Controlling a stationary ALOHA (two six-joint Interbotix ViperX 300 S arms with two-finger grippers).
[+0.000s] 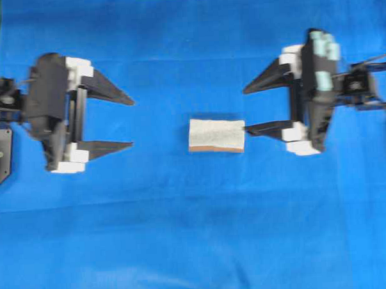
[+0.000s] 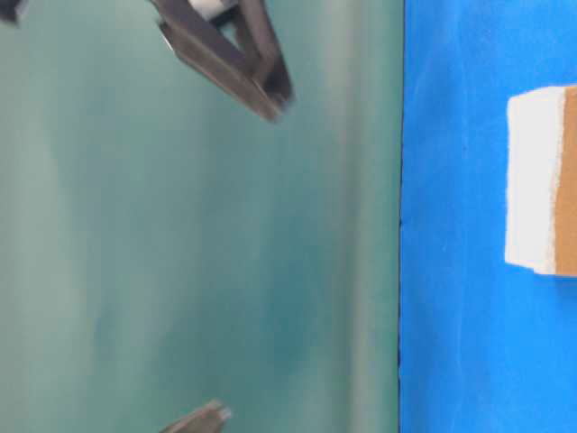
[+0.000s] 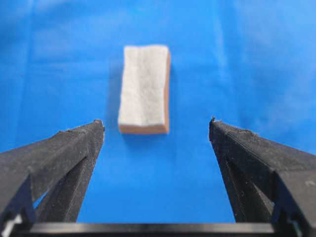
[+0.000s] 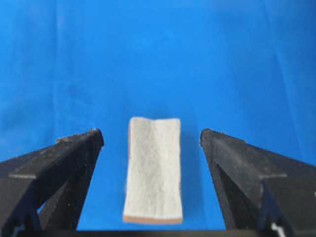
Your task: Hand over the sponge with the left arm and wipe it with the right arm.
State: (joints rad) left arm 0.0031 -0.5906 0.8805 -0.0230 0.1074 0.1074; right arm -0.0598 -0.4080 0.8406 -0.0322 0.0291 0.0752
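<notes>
I judge nothing is done yet: the small rectangular sponge (image 1: 217, 135), off-white on top with a thin orange-brown layer, lies flat on the blue cloth-covered table (image 1: 197, 247) between both arms, not picked up. My left claw (image 1: 132, 123) gapes wide, empty, short of it. My right claw (image 1: 244, 109) gapes too, one tip at the sponge's edge.

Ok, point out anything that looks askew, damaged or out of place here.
Nothing stands out. The sponge lies flat and intact on the blue cloth, white side up, its orange layer showing along one edge. The left gripper and right gripper are both open and hold nothing.
</notes>
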